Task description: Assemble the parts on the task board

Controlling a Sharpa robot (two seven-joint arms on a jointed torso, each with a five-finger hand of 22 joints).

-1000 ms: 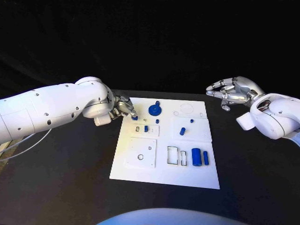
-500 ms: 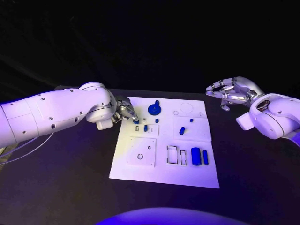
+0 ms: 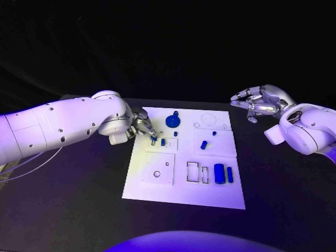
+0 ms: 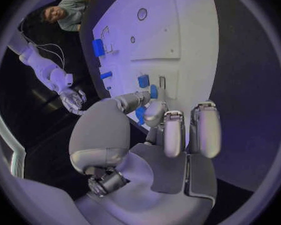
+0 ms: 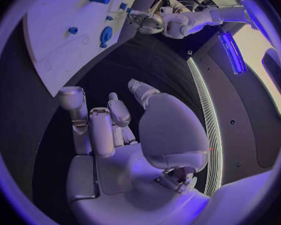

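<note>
- Left robot hand sits at the task board's left edge, fingers drawn together around a small blue part. In the left wrist view that blue part sits between thumb and fingertips, so I read it as pinched. It is low over the board, probably so the piece can be steered into a seat rather than dropped.
- Small upright blue piece stands just beside the pinched one, next to a narrow slot outline. That slot looks like the likely target; I cannot tell whether the held part touches the board.
- Round blue disc lies near the board's far edge, close to the left robot hand but apart from it.
- Lower left square panel with its little hole has nothing in it, so that step seems not yet done.
- Mid-board, a short blue peg leans on the right-hand panel; a smaller blue dot lies just beyond it.
- Two long blue bars lie side by side beside rectangular outlines, apparently waiting their turn.
- Right robot hand hangs above the desk, well off the board's right far corner, fingers loosely curled and apart, holding nothing; the right wrist view of this robot hand agrees. Parked clear, I judge, to leave the working arm room.
</note>
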